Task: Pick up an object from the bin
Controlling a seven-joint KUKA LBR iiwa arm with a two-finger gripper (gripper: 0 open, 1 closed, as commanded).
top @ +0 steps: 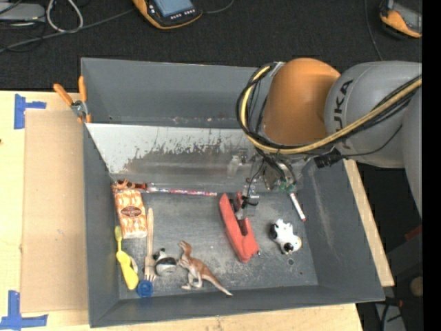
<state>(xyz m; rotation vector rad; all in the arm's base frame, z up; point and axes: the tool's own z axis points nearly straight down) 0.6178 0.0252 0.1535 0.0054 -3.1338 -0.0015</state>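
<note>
My gripper hangs below the orange wrist cover in the middle of the bin, right over the upper end of a long red flat tool that lies slanted on the floor. Whether it touches the tool cannot be made out. A small black-and-white cow figure stands just right of the tool. A white pen with a red tip lies to the right of the gripper.
A thin red-and-white stick lies along the back of the floor. At the left lie a snack packet, a yellow brush, a wooden fork, a black-and-white ball and a brown dinosaur.
</note>
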